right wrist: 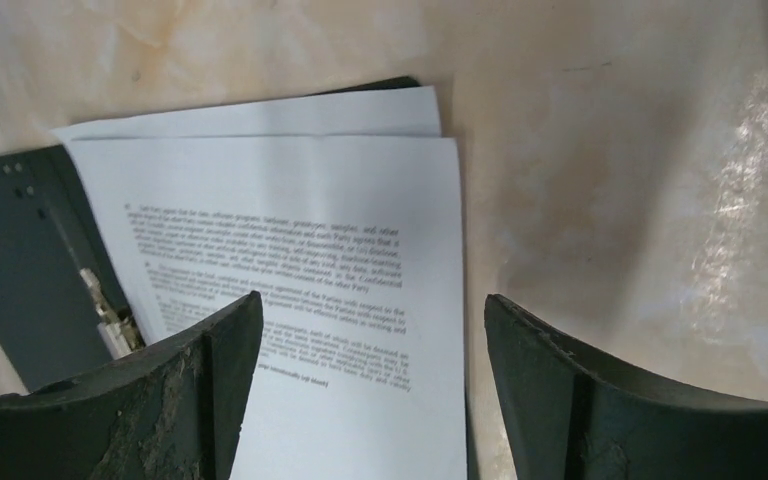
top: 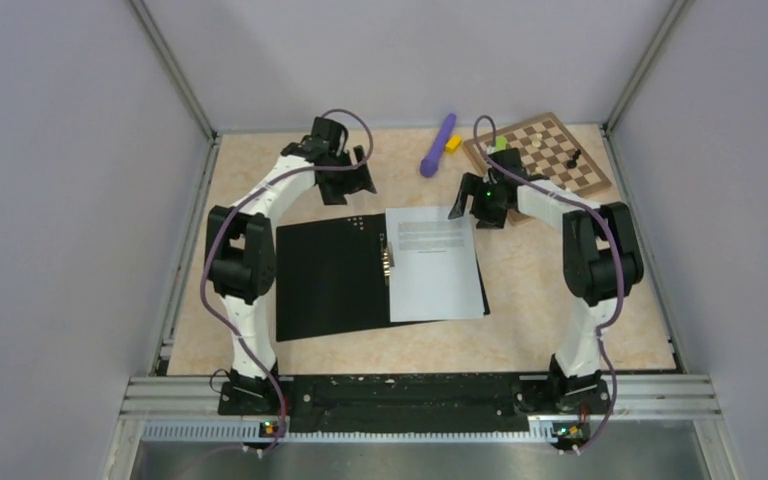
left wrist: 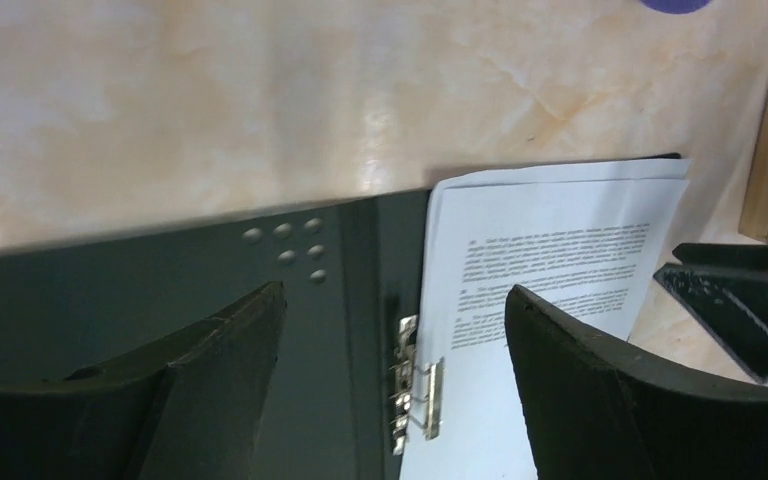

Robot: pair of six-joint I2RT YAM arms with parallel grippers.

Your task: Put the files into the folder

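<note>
The folder [top: 330,275] lies open on the table, black inner faces up, with a metal clip [top: 387,262] at its spine. The files [top: 434,262], white printed sheets, lie on its right half. My left gripper [top: 348,180] is open and empty, above the table just beyond the folder's far edge. My right gripper [top: 480,208] is open and empty, just beyond the sheets' far right corner. The left wrist view shows the folder [left wrist: 160,290], clip [left wrist: 415,385] and sheets [left wrist: 560,240]. The right wrist view shows two offset sheets [right wrist: 320,250] on the folder [right wrist: 20,260].
A brown chessboard [top: 540,150] with several pieces stands at the back right, close to my right arm. A purple rod [top: 438,145] and a small yellow block [top: 453,143] lie at the back centre. Grey walls enclose the table.
</note>
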